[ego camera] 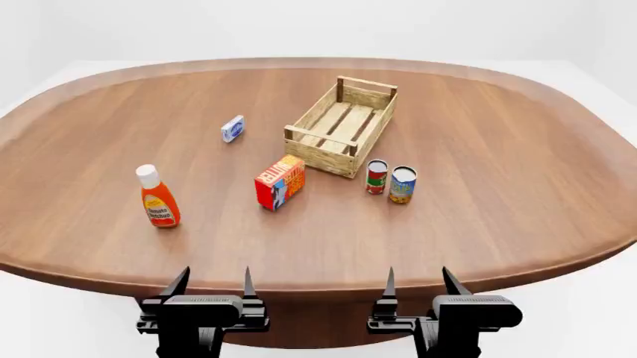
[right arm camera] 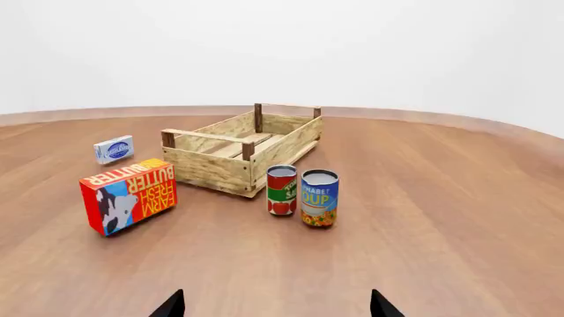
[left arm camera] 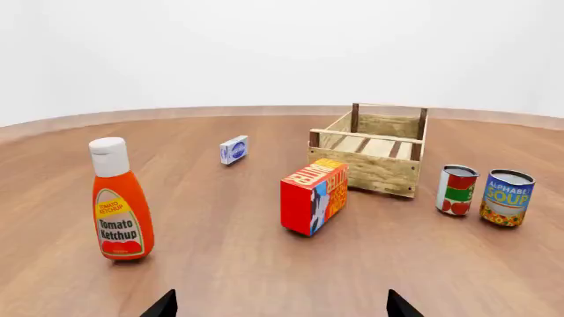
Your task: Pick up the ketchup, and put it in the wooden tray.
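Ketchup [ego camera: 157, 198]: standing straight up on the left part of the table, cap on top, well apart from everything else.
Way to go: lying ahead of the left gripper [ego camera: 211, 282] and a little to its left; sitting much farther from the right gripper [ego camera: 416, 282].
Nearer arm: left, by the look of it.
Left gripper: hanging just off the near table edge, fingers spread, holding nothing.
Right gripper: fingers spread too, holding nothing.
Wooden tray [ego camera: 316, 153]: sitting farther back toward the middle, looking empty; butter box [ego camera: 280, 182] standing between bottle and tray.
Table [ego camera: 518, 186]: smooth brown wood, rounded.
Room: plain white all around.
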You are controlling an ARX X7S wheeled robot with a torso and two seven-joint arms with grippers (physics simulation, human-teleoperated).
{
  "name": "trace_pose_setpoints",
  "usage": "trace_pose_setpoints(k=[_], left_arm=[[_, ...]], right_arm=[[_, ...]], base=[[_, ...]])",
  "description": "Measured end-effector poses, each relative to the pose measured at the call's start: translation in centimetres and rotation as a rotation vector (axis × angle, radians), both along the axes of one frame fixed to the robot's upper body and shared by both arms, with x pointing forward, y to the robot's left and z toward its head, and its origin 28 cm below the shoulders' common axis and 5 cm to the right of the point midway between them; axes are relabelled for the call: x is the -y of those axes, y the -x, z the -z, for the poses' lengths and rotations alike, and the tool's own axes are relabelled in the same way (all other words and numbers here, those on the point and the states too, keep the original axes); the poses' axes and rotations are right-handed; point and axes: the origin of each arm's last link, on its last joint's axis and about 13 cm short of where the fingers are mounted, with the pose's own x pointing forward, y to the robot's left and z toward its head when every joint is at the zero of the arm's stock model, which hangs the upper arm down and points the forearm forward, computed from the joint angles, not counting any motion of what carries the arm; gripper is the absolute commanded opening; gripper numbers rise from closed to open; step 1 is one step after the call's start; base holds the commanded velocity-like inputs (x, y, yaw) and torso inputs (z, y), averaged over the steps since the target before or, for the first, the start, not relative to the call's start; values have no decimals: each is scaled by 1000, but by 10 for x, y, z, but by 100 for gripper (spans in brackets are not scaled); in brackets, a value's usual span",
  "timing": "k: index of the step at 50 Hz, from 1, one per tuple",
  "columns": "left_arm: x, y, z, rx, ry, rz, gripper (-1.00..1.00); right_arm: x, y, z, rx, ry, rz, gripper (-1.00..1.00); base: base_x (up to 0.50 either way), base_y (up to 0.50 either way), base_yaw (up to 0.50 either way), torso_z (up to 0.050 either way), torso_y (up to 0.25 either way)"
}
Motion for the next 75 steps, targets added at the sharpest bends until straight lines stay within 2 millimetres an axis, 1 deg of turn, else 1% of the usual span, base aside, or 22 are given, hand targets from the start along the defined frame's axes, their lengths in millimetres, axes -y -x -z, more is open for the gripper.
trace_pose_setpoints(k=[8,17,28,36,52,62,69,75], left_arm=[[0,0,-1,1,-1,3,100],[-1,-1,-7,10,-6,18,100],[-2,-7,-23,41,-23,48,100],[-3,-14,-42,86,-35,86,100],[-9,-27,-79,123,-53,138,100],[-16,-38,-99,128,-80,159,100],[-17,-42,-107,130,-84,168,100],[-17,-43,-112,136,-84,177,100]], right_arm=[[0,1,-1,1,0,-2,100],[2,3,-6,3,4,-8,100],[5,2,-19,2,9,-19,100],[9,-1,-36,1,8,-38,100],[17,-11,-81,-4,36,-109,100],[23,-17,-107,-21,79,-153,100],[25,-20,-122,-23,95,-178,100],[26,-21,-130,-19,103,-193,100]], base=[[0,0,0,0,0],[0,0,0,0,0],[0,0,0,0,0],[0,0,0,0,0],[39,0,0,0,0],[400,0,0,0,0],[417,0,0,0,0],[421,0,0,0,0]])
